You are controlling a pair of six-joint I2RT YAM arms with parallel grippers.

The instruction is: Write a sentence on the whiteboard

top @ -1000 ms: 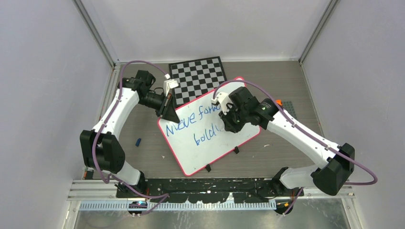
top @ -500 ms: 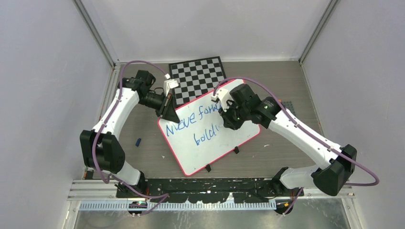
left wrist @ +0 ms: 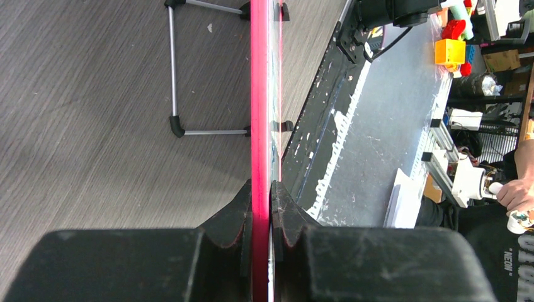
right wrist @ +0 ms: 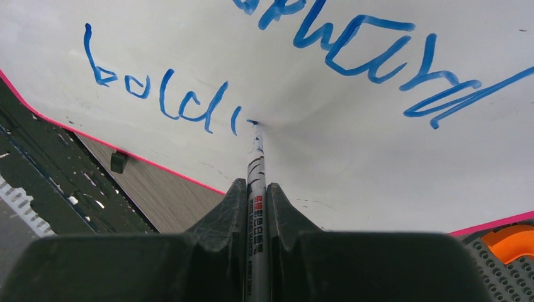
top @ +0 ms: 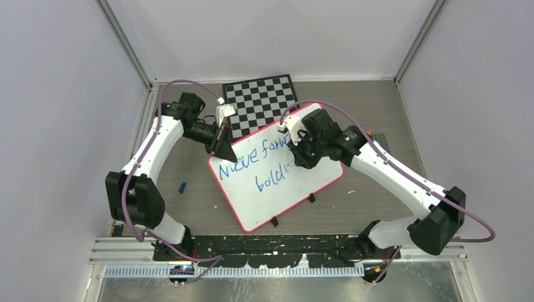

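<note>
The whiteboard (top: 277, 189), white with a red-pink rim, lies tilted mid-table. The sentence (top: 249, 165) in blue reads "Move forw…" above "boldl" (right wrist: 157, 94); its right end is hidden by the right arm in the top view. My left gripper (top: 220, 148) is shut on the board's upper-left rim (left wrist: 259, 126). My right gripper (top: 301, 158) is shut on a grey whiteboard marker (right wrist: 257, 176). The marker's tip (right wrist: 252, 122) touches the board just right of the last blue stroke of "boldl".
A black-and-white checkered board (top: 261, 100) lies behind the whiteboard. A small blue cap (top: 182, 187) lies on the table to the left. An orange piece (right wrist: 510, 242) sits on a grey studded plate at the board's right. The metal stand legs (left wrist: 179, 129) show under the board.
My right gripper with the marker has shifted slightly up and away from me over the second line. The left arm and the board have not moved.
</note>
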